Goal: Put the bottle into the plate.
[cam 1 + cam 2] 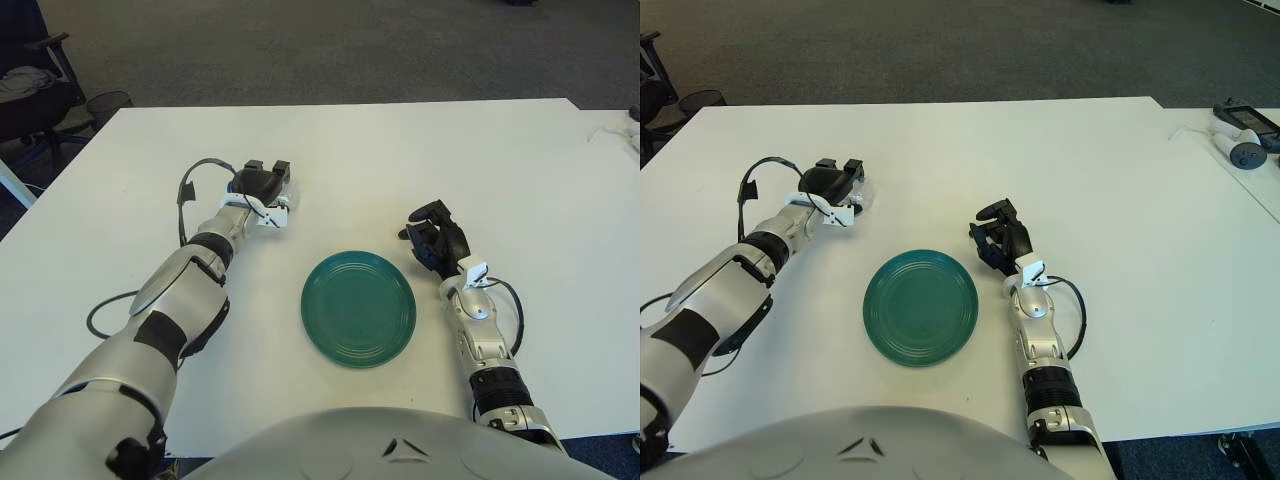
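White bench is carrying the green plate; your left robot hand is clasping the clear bottle up-left, so you're lifting next while the right robot hand, curled, is idling beside the plate

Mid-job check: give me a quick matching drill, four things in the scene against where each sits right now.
Things:
1. left hand
2. right hand
3. green plate
4. clear bottle

Places:
A. centre of the white table, nothing on it
B. just right of the plate
C. under the left hand's fingers, far-left of the plate
D. closed over the bottle

Pairs: 1-D, 2-B, 3-A, 4-C
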Tool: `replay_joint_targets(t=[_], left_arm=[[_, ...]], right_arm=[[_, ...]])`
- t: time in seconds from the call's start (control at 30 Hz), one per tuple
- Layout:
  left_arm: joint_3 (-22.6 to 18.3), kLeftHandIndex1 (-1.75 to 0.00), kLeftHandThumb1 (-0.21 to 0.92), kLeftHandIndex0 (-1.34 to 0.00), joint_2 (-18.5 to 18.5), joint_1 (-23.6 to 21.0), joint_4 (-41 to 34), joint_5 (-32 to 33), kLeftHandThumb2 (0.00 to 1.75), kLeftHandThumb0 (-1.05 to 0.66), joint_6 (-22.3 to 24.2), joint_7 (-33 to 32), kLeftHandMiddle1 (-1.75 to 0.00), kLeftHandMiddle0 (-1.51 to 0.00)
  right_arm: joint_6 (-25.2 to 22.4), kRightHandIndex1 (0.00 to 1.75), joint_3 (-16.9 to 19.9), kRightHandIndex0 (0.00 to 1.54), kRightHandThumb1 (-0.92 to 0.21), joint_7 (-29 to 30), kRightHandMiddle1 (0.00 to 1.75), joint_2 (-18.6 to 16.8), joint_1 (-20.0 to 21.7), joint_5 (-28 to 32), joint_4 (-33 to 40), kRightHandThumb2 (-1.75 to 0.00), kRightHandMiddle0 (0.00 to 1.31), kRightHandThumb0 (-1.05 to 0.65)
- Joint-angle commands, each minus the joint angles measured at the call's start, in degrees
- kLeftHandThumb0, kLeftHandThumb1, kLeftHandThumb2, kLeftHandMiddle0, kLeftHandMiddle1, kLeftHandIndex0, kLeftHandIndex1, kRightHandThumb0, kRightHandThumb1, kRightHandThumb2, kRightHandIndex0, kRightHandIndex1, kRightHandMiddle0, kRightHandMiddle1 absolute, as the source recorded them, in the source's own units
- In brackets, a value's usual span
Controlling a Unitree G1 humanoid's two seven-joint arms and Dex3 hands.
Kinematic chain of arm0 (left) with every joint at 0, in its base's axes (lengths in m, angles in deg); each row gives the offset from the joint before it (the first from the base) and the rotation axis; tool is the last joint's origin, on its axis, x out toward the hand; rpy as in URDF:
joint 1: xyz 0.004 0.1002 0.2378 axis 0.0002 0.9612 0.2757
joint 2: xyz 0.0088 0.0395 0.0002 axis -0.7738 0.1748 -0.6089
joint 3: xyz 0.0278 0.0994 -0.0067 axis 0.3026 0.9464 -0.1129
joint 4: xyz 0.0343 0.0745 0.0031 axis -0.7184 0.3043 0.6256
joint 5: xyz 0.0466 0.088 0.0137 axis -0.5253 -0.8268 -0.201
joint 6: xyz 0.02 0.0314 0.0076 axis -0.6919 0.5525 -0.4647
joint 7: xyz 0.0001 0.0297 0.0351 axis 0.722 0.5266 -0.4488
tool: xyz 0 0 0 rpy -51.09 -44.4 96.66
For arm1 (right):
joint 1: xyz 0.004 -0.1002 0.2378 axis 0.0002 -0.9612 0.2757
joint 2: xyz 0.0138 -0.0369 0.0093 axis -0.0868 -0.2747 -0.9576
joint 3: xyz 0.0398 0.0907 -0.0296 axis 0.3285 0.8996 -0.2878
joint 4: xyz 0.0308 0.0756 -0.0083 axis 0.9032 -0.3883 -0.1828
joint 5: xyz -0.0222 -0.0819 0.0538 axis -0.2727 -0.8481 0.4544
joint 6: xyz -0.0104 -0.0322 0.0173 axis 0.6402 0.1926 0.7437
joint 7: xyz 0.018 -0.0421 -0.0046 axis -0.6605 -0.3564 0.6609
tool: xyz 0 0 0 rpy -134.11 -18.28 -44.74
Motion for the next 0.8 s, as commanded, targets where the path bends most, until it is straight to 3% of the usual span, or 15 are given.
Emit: replay_joint_targets(t=[0.0,0.13,0.3,0.77], left_arm=[[-3.48,-1.75,0.43,-0.52,1.6,2.11,0.85,3.45,1.17,-0.44,-3.39,2.06,-1.74,-1.02],[-9.86,-1.75,0.41,-0.54,2.89,0.28,-2.15,10.1,1.19,-0.45,-11.34,1.19,-1.75,-1.07],[-13.43,-1.75,0.38,-0.56,3.59,0.81,-5.63,13.5,1.23,-0.45,-18.63,0.18,-1.75,-1.11],[-13.22,-1.75,0.32,-0.61,1.7,1.73,-13.64,8.09,1.31,-0.47,-32.46,-10.03,-1.75,-1.15]], right_arm=[[-5.17,1.32,-0.25,0.43,-0.92,-0.7,1.75,-0.19,-4.77,0.35,-4.42,-0.39,0.17,-0.01],[-4.86,1.32,-0.25,0.43,-0.92,-0.84,1.75,-0.21,-4.87,0.46,-4.37,-0.39,0.17,-0.01],[-4.95,1.31,-0.42,0.43,-0.92,-0.48,1.75,-0.1,-4.83,-0.06,-4.34,-0.39,0.17,-0.01],[-4.44,1.32,-0.2,0.43,-0.92,-1.14,1.75,0.07,-4.48,0.42,-5.29,-0.39,0.17,-0.01]])
